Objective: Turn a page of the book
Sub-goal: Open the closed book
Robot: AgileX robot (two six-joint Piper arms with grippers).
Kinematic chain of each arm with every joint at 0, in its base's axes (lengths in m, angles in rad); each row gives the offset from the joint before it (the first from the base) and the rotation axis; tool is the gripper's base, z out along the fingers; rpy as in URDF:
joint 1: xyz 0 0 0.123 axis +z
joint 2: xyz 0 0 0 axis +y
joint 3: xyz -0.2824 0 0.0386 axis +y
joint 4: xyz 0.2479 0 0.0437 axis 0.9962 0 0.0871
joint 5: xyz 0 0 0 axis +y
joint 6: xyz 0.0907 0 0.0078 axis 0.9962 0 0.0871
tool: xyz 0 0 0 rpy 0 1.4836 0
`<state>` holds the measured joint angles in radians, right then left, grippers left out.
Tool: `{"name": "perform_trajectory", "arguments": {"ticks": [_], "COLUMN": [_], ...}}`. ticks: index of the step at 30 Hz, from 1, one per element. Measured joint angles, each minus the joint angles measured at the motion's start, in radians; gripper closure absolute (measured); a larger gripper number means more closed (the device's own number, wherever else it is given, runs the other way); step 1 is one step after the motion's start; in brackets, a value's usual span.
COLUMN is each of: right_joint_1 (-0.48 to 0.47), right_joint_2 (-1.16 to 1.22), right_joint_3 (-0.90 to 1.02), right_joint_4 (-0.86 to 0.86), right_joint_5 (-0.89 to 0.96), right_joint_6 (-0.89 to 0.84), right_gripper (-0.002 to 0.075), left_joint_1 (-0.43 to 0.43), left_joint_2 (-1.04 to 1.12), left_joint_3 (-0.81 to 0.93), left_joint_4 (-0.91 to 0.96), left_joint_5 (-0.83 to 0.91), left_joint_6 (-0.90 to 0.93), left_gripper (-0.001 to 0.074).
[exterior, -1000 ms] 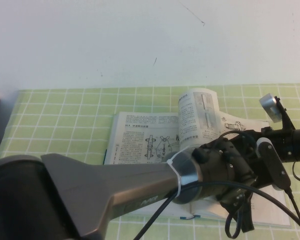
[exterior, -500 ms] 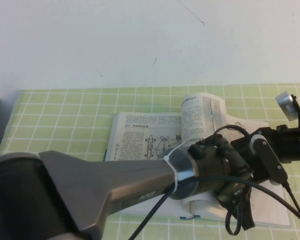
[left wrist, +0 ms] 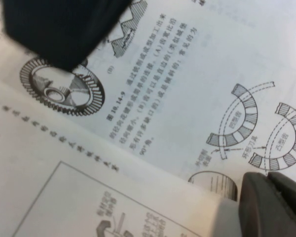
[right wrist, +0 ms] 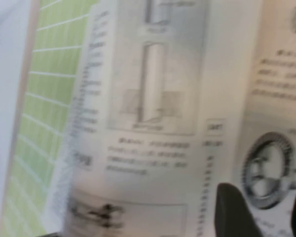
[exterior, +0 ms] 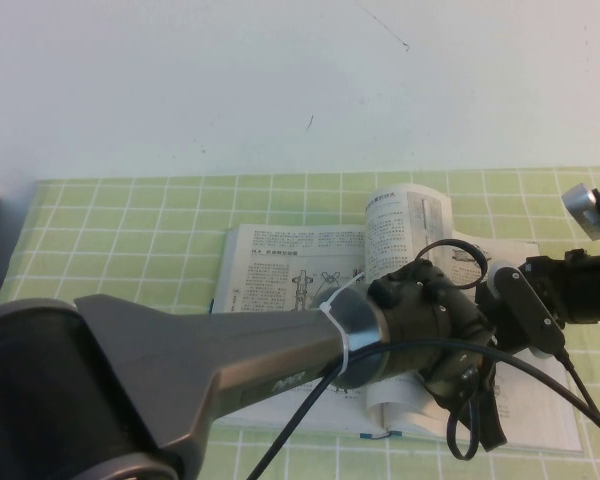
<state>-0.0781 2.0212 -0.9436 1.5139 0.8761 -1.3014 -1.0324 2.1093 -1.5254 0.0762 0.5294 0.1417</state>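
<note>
- High view: the book [exterior: 280, 270] lies open on the green-grid counter [exterior: 130, 220], against the white wall. The page [exterior: 408, 225] stands lifted and curled over the spine area, photo side facing cam, so it's mid-turn, not yet laid over to the left leaf.
- High view: left arm crosses from the near left; the left tool [exterior: 470, 385] is down over the book's right half, near the page's base, prob. pinning the leaves beneath so only one lifts. Its own body hides the tips, so spread or pinched: can't tell.
- High view: the right tool [exterior: 510, 310] sits low at the book's right side, just beside the standing page; arm comes in from the right edge. Grip not readable here.
- Left wrist view: gear drawings and text very close under the cam; two dark fingertips [left wrist: 271, 207], shut together, rest at the paper edge.
- Right wrist view: the page fills the frame w/ the tall grey photo, bowed up; two dark fingers [right wrist: 237, 212] stand apart w/ a gear-drawing leaf showing between. Whether they pinch paper: can't tell.
</note>
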Motion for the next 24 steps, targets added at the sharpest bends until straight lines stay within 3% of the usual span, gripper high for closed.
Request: {"name": "perform_trajectory", "arguments": {"ticks": [6,8,24], "right_joint_1": [-0.002,-0.002,-0.009], "right_joint_2": [0.001,0.007,0.083], "right_joint_3": [0.0,0.0,-0.003], "right_joint_4": [0.006,0.01,0.014], "right_joint_5": [-0.059,-0.068,-0.055], "right_joint_6": [-0.057,-0.062,-0.06], "right_gripper": [0.0664,0.0699,0.0728], "left_joint_1": [0.002,0.002,0.002], "left_joint_2": [0.0,0.0,0.002], "left_joint_3": [0.0,-0.002,-0.006], "left_joint_4": [-0.001,-0.001,-0.002], "left_joint_5": [0.0,0.002,0.008], "left_joint_6": [0.0,0.0,-0.006], "left_gripper": [0.0738,0.0738,0.0738]}}
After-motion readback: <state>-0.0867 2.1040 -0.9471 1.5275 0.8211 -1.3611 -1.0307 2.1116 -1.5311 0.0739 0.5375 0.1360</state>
